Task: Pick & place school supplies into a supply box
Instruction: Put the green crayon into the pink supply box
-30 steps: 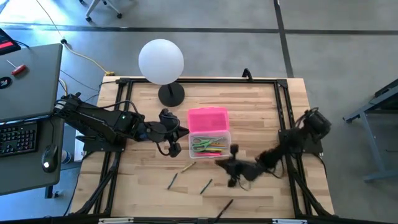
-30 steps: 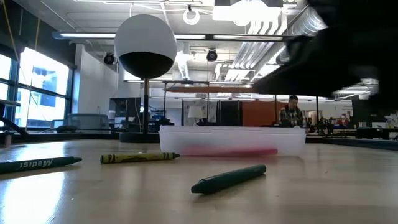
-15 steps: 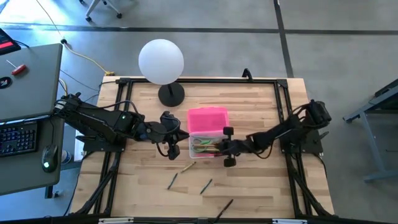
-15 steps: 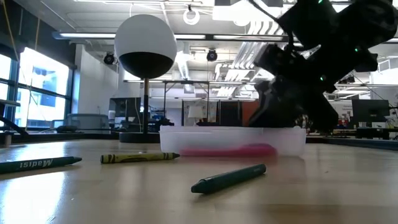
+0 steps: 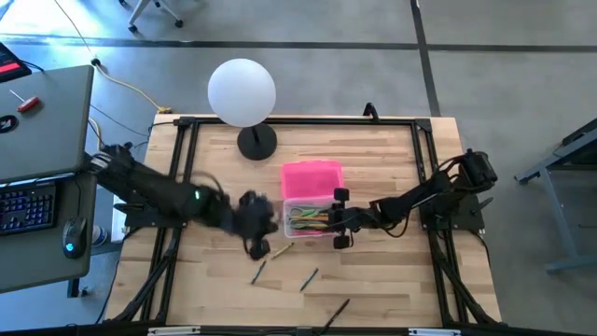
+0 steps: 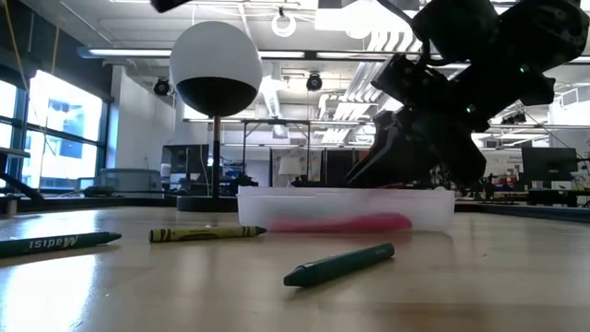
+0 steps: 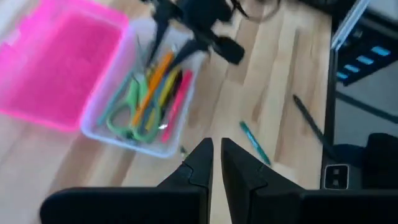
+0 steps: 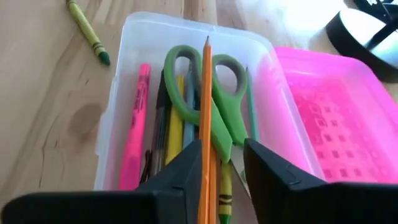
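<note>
While an orange pencil (image 8: 204, 124) lies released between its dark fingers (image 8: 168, 180), the right gripper (image 5: 338, 220) is positioned at the open side of the supply box (image 5: 313, 219), with the pencil's tip reaching out over the contents. Directly beneath that pencil, green-handled scissors (image 8: 205, 99), a pink marker (image 8: 134, 130) and several pens are seen lying lengthwise in the clear tray. The pink lid (image 5: 312, 180) is laid open just beyond the tray. The left gripper (image 5: 254, 217) is found on the tray's far side, its fingers (image 7: 202, 163) brought nearly together around nothing. Near it, crayons (image 5: 282, 250) are scattered on the wooden table (image 5: 392, 159).
</note>
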Controlling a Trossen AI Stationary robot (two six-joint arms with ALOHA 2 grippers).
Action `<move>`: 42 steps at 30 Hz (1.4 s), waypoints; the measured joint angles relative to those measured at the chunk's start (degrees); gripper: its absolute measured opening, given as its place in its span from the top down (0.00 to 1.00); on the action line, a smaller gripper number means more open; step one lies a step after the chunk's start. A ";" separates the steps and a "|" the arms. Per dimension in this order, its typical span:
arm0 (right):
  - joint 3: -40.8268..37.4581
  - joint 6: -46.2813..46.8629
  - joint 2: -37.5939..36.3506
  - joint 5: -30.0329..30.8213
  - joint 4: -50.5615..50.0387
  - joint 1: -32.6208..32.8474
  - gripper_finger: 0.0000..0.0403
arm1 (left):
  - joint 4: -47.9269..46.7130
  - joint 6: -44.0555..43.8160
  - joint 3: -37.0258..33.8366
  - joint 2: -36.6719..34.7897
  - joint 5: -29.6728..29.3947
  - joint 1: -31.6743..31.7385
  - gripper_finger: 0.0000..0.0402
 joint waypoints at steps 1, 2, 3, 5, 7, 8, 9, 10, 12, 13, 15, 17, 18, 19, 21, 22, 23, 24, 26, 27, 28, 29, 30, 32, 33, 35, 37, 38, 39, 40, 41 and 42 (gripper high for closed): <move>0.00 0.52 0.00 0.02 -0.04 0.00 0.74 | -0.19 -2.05 0.02 1.07 -2.07 -1.76 0.84; 0.00 0.86 0.00 0.00 -0.17 0.00 0.73 | -1.01 -4.35 -0.02 1.99 -4.66 -3.81 0.84; 0.00 1.06 0.00 0.02 -0.40 0.02 0.72 | -1.75 -6.50 -0.07 2.84 -7.56 -6.04 0.84; 0.02 1.73 0.00 0.04 -0.93 0.02 0.72 | -1.41 -11.50 0.12 4.98 -14.56 -10.67 0.84; 0.02 1.87 0.00 0.02 -0.99 0.02 0.71 | -3.56 -18.60 0.00 7.24 -23.09 -15.78 0.84; 0.02 1.88 0.00 0.04 -0.95 0.02 0.71 | -5.43 -23.14 -0.04 8.41 -27.47 -18.21 0.84; 0.02 1.85 0.00 0.07 -0.94 0.02 0.71 | -7.16 -28.58 0.05 9.76 -31.40 -19.96 0.84; 0.02 1.84 0.00 0.11 -0.88 0.02 0.71 | -9.72 -34.86 0.14 11.10 -33.63 -21.56 0.84; 0.02 1.59 0.00 0.43 -0.38 0.02 0.71 | -16.81 -46.07 -0.02 13.80 -33.36 -24.15 0.84; 0.05 1.60 0.00 0.39 -0.04 0.02 0.71 | -18.72 -50.67 -0.02 15.32 -31.94 -24.74 0.84; 0.09 1.81 0.00 0.51 0.91 0.02 0.71 | -22.33 -57.19 0.02 18.55 -29.17 -25.54 0.84; 0.09 1.81 0.00 0.68 2.46 0.12 0.71 | -23.92 -60.37 -0.11 21.02 -28.48 -26.15 0.84; 0.09 1.73 0.00 0.73 3.66 0.15 0.71 | -23.66 -61.01 0.00 22.12 -28.87 -26.19 0.84; 0.09 1.52 0.00 0.74 4.81 0.18 0.71 | -23.32 -61.13 0.09 23.12 -29.33 -26.09 0.84; 0.09 1.35 0.00 0.76 7.80 0.40 0.71 | -23.37 -61.16 0.00 24.65 -29.93 -25.66 0.84; 0.09 1.33 0.00 0.74 9.41 0.61 0.71 | -22.81 -61.35 0.00 25.25 -30.18 -25.22 0.84; 0.09 1.35 0.00 0.75 11.04 0.82 0.71 | -22.05 -61.31 0.00 25.76 -30.23 -24.73 0.84; 0.09 1.37 0.00 0.76 12.66 1.14 0.71 | -21.23 -61.27 0.00 26.05 -29.88 -24.49 0.84; 0.09 1.37 0.00 0.71 15.36 1.82 0.71 | -18.75 -61.27 0.00 26.12 -28.14 -24.44 0.84; 0.09 1.37 0.00 0.73 16.56 2.16 0.71 | -16.99 -61.20 0.00 26.09 -27.52 -24.47 0.84; 0.09 1.37 0.00 0.73 17.72 2.52 0.71 | -15.42 -60.94 0.00 26.11 -26.77 -24.66 0.84; 0.09 1.37 0.00 0.73 18.63 2.90 0.71 | -14.28 -60.10 0.00 26.27 -26.62 -24.79 0.84; 0.09 1.37 0.00 0.72 19.28 3.26 0.71 | -12.89 -59.25 0.00 26.63 -26.93 -25.12 0.84; 0.09 1.38 0.00 0.72 20.23 3.80 0.71 | -10.98 -58.47 0.01 27.33 -29.39 -25.97 0.84; 0.09 1.39 0.00 0.71 20.53 4.04 0.71 | -10.89 -58.44 0.00 27.58 -30.99 -26.47 0.84; 0.09 1.40 0.00 0.72 20.71 4.65 0.71 | -8.93 -58.48 0.18 28.79 -32.81 -26.65 0.84; 0.09 1.40 0.00 0.74 20.96 5.22 0.71 | -9.26 -59.06 -0.02 30.40 -32.75 -26.94 0.84; 0.09 1.40 0.00 0.74 21.00 5.57 0.71 | -8.89 -59.35 -0.07 31.36 -32.67 -26.88 0.84; 0.09 1.40 0.00 0.77 21.23 5.88 0.71 | -7.81 -59.72 0.04 32.42 -32.66 -26.77 0.84; 0.09 1.40 0.00 0.80 21.54 6.11 0.71 | -7.45 -60.35 0.11 33.55 -32.64 -26.72 0.84; 0.09 1.40 -0.01 0.88 21.82 6.34 0.71 | -7.44 -61.07 0.05 34.71 -32.63 -26.75 0.84; 0.09 1.41 -0.02 0.92 22.01 6.55 0.71 | -6.56 -61.65 -0.04 35.91 -32.54 -26.87 0.84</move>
